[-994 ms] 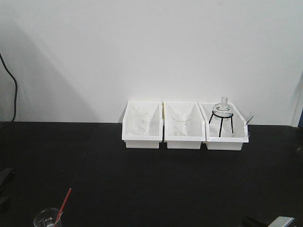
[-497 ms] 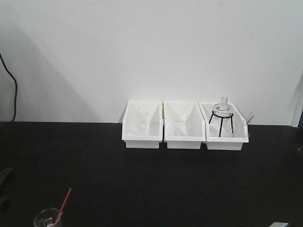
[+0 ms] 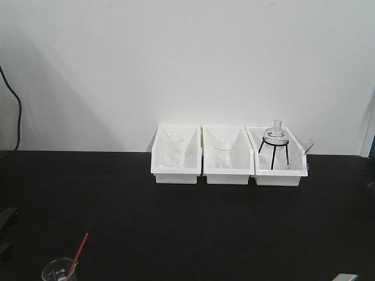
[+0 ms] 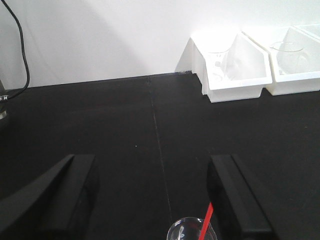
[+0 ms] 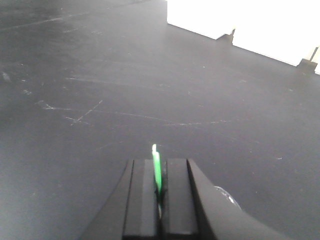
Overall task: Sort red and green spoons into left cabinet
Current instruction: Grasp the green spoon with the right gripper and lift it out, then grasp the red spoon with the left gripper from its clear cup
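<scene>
Green spoon [image 5: 157, 167] sits pinched in my right fingers [image 5: 177, 200], lower centre; my left fingers [image 4: 75, 185] gape empty by the red spoon [image 4: 206, 220]. That slim green handle could twist loose.

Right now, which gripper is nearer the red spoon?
Left gripper: open jaws frame the red spoon in its beaker. Right gripper, shut on the green spoon, is elsewhere.

Left gripper [image 4: 150, 161] spread wide; red spoon [image 4: 206, 220] (seemingly in beaker [image 4: 186, 231]) between.

Bins [image 3: 228, 175] line the table's [image 3: 205, 234] rear; front left, spoon [image 3: 79, 250] in beaker [image 3: 54, 273].
</scene>
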Robot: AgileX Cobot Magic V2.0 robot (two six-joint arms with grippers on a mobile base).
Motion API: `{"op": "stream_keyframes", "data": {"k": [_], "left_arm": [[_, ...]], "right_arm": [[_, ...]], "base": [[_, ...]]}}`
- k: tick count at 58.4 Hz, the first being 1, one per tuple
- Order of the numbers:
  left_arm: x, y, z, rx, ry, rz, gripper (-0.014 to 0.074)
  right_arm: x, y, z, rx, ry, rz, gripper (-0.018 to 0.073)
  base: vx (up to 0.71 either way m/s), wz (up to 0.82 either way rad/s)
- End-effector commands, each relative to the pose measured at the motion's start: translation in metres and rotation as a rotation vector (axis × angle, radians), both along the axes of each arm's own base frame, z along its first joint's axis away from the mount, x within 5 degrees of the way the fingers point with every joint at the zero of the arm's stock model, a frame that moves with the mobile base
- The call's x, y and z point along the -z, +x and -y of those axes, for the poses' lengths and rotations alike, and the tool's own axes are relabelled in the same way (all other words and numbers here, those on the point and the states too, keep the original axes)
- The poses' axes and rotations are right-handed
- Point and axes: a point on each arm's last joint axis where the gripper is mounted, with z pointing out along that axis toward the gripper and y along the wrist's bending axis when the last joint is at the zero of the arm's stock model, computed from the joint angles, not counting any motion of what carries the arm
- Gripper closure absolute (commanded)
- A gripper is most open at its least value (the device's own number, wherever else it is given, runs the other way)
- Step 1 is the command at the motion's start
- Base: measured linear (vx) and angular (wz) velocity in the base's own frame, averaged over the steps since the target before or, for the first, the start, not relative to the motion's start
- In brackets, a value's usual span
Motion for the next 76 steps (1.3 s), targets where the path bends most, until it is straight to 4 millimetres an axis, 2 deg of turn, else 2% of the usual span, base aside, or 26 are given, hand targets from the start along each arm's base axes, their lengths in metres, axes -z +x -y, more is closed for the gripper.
{"op": "stream_keyframes", "data": {"k": [1, 21, 38, 49, 58, 68, 76], "left_arm": [[-0.019, 0.002, 0.0, -0.005, -0.019, 0.113, 0.0017], [-0.019, 0.002, 0.0, -0.005, -0.019, 0.113, 0.0017], [-0.019, 0.002, 0.0, -0.007, -0.024, 0.108, 0.0017], [-0.02, 0.001, 0.004, 0.016, -0.012, 0.046, 0.003], [-0.03, 0.0, 0.011, 0.059, 0.003, -0.037, 0.0066], [-0.028, 0.016, 0.017, 0.083, 0.034, -0.2, 0.0099], [-0.016, 0.045, 0.023, 0.099, 0.075, -0.373, 0.0103]], "right_arm": [[-0.016, 0.005, 0.0, -0.004, 0.046, 0.115, 0.0568], [-0.04, 0.006, 0.001, 0.027, 0.125, 0.269, 0.0567], [-0.08, -0.001, 0.007, 0.109, 0.165, 0.368, 0.0564], [-0.11, -0.011, 0.013, 0.195, 0.256, 0.311, 0.0562], [-0.135, -0.015, 0.02, 0.302, 0.271, 0.173, 0.0562], [-0.166, -0.019, 0.028, 0.397, 0.187, 0.114, 0.0562], [-0.173, -0.023, 0.028, 0.393, 0.124, 0.112, 0.0562]], "base": [[0.0, 0.0], [0.0, 0.0], [0.0, 0.0], [0.0, 0.0], [0.0, 0.0], [0.0, 0.0], [0.0, 0.0]]}}
